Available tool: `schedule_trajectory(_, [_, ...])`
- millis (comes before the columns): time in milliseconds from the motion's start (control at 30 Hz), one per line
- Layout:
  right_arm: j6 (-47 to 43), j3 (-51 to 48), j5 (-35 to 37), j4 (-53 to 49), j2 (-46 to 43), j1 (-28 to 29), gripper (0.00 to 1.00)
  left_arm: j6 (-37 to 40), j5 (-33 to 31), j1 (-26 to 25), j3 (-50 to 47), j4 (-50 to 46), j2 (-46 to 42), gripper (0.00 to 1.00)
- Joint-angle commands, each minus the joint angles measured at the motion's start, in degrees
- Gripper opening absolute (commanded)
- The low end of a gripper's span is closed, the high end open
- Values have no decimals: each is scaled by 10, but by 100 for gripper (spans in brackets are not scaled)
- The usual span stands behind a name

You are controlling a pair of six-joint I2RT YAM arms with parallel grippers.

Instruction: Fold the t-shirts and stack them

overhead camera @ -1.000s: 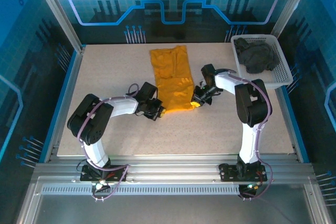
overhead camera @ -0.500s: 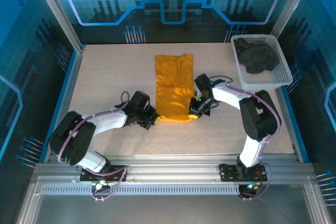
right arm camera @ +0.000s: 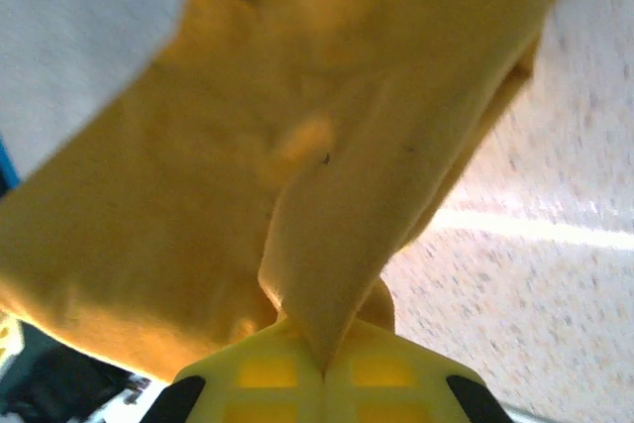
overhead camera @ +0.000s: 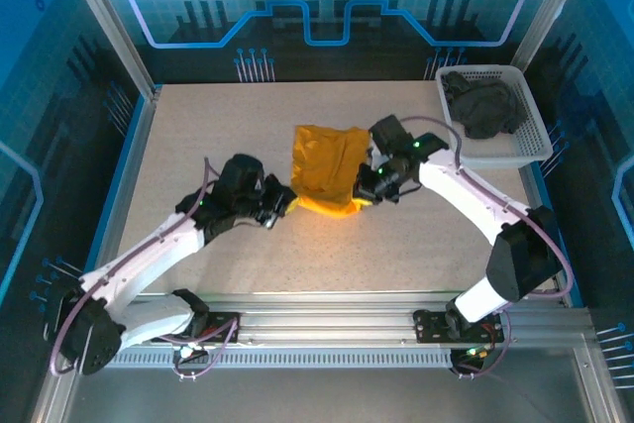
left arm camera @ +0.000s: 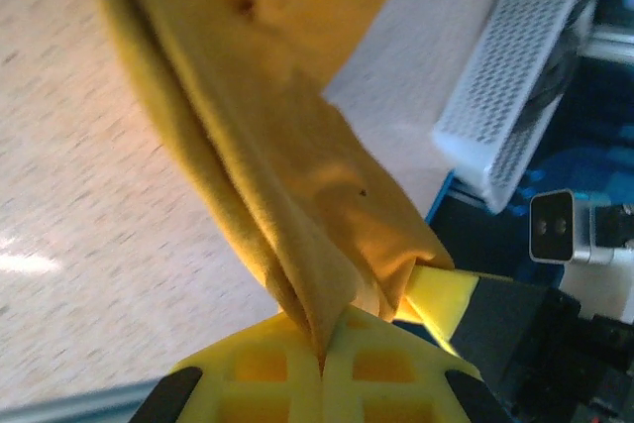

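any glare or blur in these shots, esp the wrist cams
Left wrist: the mustard shirt is soft-focus up close, the basket behind blurred. Right wrist: a bright glare streak crosses the table. Top external: sharp, evenly lit.

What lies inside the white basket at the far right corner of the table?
A crumpled dark grey t-shirt lies inside the white basket and fills most of it. A bare strip of the basket floor shows at the near side. Whether anything lies under the shirt cannot be seen.
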Motion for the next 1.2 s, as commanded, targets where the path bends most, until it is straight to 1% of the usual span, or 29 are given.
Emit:
schedule_trajectory(0, [2,69,-4,-32,59,-35,0,39,0,34,85,8,94,0])
schedule_trajectory(67, [2,135,-9,-35,106,-61,0,46,6,54,152,17,159,0])
schedule_trajectory(133, [-3,204,-6,-36,162,-79,0,67,11,73,226,-1,224,0])
schedule_trajectory(233, [9,308,-25,-33,273,-109,0,75,44,107,329,-1,339,0])
schedule_trajectory(300, [11,389,-19,-41,348,-125,0,85,60,125,400,4,418,0])
schedule_trajectory(333, [9,440,-12,-55,391,-133,3,94,71,135,452,-10,467,0])
schedule_trajectory(367, [7,484,-11,-65,424,-140,13,102,79,141,499,-28,506,6])
schedule_trajectory(400, [4,531,-15,-73,463,-147,30,110,86,147,547,-54,543,23])
schedule_trajectory(433, [0,579,-17,-88,494,-152,45,117,87,150,588,-76,571,38])
schedule_trajectory(500, [-13,659,-8,-133,530,-161,54,132,83,150,618,-93,582,52])
schedule_trajectory(533, [-21,680,0,-150,533,-163,57,139,78,149,612,-95,571,56])
schedule_trajectory(567, [-29,679,8,-155,524,-164,58,145,73,147,594,-96,553,57])
schedule_trajectory(633, [-42,616,24,-141,470,-163,60,145,63,141,515,-77,493,57])
schedule_trajectory(667, [-46,570,32,-126,439,-163,61,140,58,137,464,-61,459,56])
schedule_trajectory(700, [-47,506,42,-101,388,-161,61,128,52,129,400,-39,418,55])
schedule_trajectory(800, [-31,299,54,-10,253,-154,60,67,48,96,231,25,320,52])
schedule_trajectory(900, [-12,119,40,75,137,-141,59,-16,33,47,115,103,272,52])
schedule_trajectory(1000, [0,-6,14,122,60,-126,59,-85,-10,5,70,178,279,54])
schedule_trajectory(1033, [6,-42,6,135,36,-121,59,-104,-24,-7,69,202,292,57])
schedule_trajectory(1100, [17,-94,-8,152,3,-116,59,-127,-41,-22,84,231,325,59])
schedule_trajectory(1167, [17,-124,-10,149,-23,-109,59,-132,-57,-31,112,233,363,60])
